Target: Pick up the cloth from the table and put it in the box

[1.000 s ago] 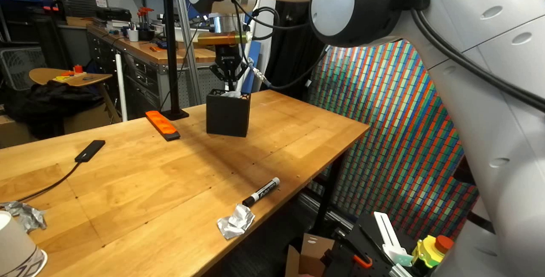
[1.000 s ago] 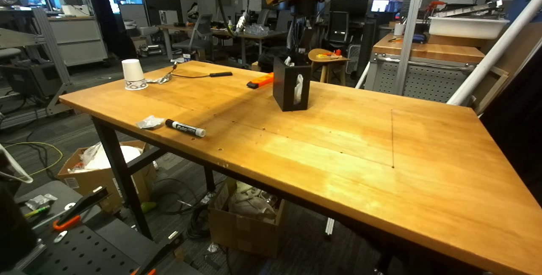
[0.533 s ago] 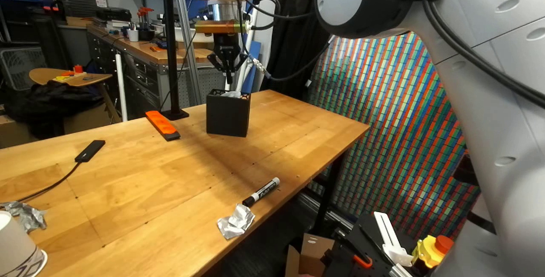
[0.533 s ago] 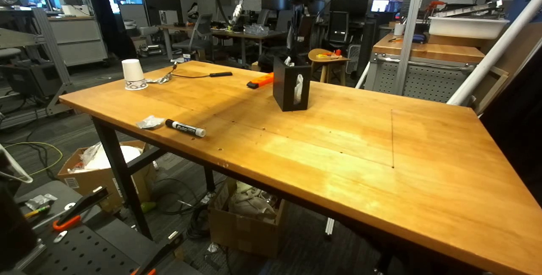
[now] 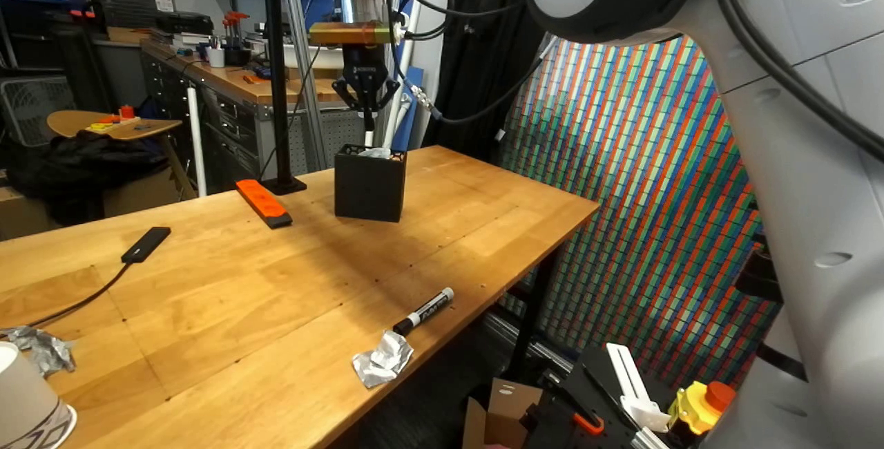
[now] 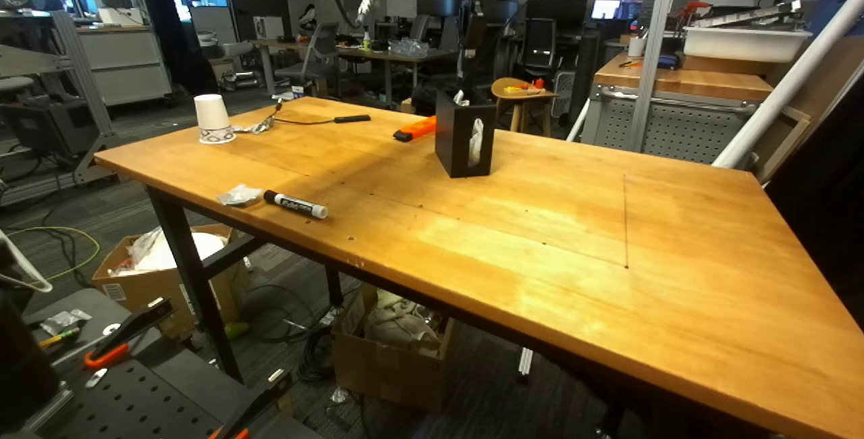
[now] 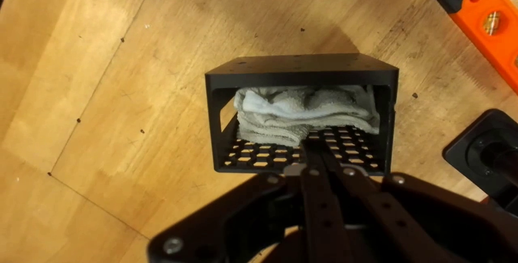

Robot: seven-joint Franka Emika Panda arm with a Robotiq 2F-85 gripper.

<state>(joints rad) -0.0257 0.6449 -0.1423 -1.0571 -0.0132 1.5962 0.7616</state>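
Observation:
The light grey cloth [image 7: 275,127] lies bunched and folded inside the black open-topped box [image 7: 301,79] in the wrist view. A bit of the cloth [image 5: 376,153] shows at the top of the box [image 5: 369,190] in an exterior view. The cloth [image 6: 476,142] also shows through a side slot of the box [image 6: 451,142]. The box stands upright on the wooden table [image 5: 276,283]. My gripper [image 5: 369,123] is above the box, apart from it. In the wrist view the fingers [image 7: 317,147] are together with nothing visible between them.
An orange level [image 5: 262,202] and a black post base [image 5: 283,185] are near the box. A marker [image 5: 425,311] and crumpled foil [image 5: 383,359] lie near the table's edge. A black hub with a cable [image 5: 145,244], more foil [image 5: 45,352] and a paper cup [image 5: 27,400] are further off.
My gripper has risen from just over the box's opening to higher above it, with its fingers staying together. The box and the cloth in it have not moved.

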